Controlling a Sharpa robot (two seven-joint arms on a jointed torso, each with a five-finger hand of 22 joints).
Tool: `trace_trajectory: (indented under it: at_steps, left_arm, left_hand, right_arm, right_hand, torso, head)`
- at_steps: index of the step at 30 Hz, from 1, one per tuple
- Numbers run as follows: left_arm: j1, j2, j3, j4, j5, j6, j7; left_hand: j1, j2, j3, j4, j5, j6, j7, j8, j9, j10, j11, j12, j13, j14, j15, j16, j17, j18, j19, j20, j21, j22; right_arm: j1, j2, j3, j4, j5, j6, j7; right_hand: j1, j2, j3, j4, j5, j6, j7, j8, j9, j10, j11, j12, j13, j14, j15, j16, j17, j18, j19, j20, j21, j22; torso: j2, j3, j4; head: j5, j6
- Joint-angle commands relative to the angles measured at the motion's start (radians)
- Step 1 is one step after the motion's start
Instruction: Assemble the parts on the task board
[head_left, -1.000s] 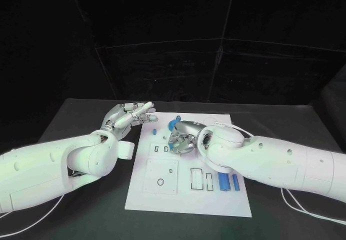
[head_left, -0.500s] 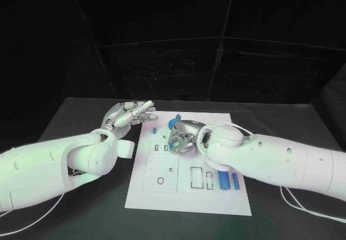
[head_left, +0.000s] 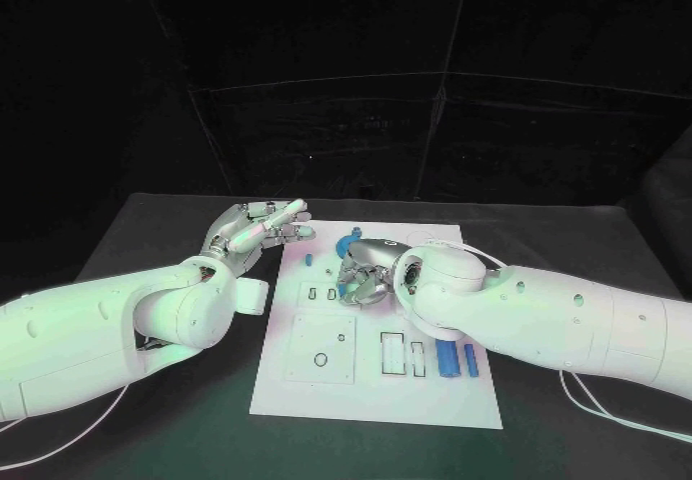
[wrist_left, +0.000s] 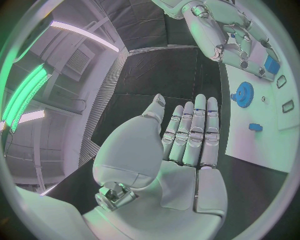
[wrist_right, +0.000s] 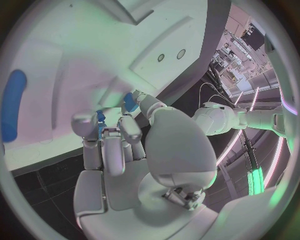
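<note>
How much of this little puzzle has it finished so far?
Early days, it seems. A blue gear sits at the far end of the task board. The right hand is curled over the board, pinching a small blue part. The left hand hovers open, holding nothing. Two blue pegs lie loose, and several slots look unfilled.
</note>
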Motion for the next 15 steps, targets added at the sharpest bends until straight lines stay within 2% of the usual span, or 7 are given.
trace_trajectory:
  at_steps: [1, 15]
  left_arm:
    - [0.002, 0.0, 0.001, 0.001, -0.001, 0.014, 0.004]
    - [0.002, 0.0, 0.001, 0.0, -0.001, 0.014, 0.003]
  left_hand:
    - [0.002, 0.002, 0.0, -0.007, 0.002, 0.003, 0.007, -0.007, 0.0, 0.003, 0.005, -0.005, -0.001, 0.007, -0.001, -0.006, 0.002, 0.014, 0.006, -0.001, -0.006, -0.001]
    - [0.001, 0.001, 0.0, -0.008, 0.002, 0.002, 0.008, -0.007, 0.0, 0.003, 0.006, -0.006, -0.001, 0.007, -0.001, -0.007, 0.002, 0.014, 0.006, 0.0, -0.007, -0.001]
  right_arm:
    - [-0.003, -0.001, -0.004, 0.001, -0.018, 0.031, -0.024]
    - [-0.004, -0.001, -0.004, 0.005, -0.023, 0.013, -0.029]
  right_hand:
    - [-0.009, -0.009, -0.007, -0.001, 0.005, -0.011, 0.002, -0.007, -0.004, -0.007, 0.001, -0.008, -0.002, 0.072, 0.009, -0.006, 0.102, -0.012, -0.006, 0.004, -0.006, -0.001]
    - [-0.039, -0.034, -0.036, 0.009, 0.011, -0.033, 0.009, -0.02, -0.009, -0.013, 0.009, -0.014, -0.009, 0.071, 0.015, -0.008, 0.098, -0.011, -0.009, 0.011, -0.011, -0.008]
  torso:
    - [0.0, -0.0001, 0.0003]
    - [0.0, -0.0001, 0.0001]
  head:
    - [-0.001, -0.001]
    - [-0.001, -0.003]
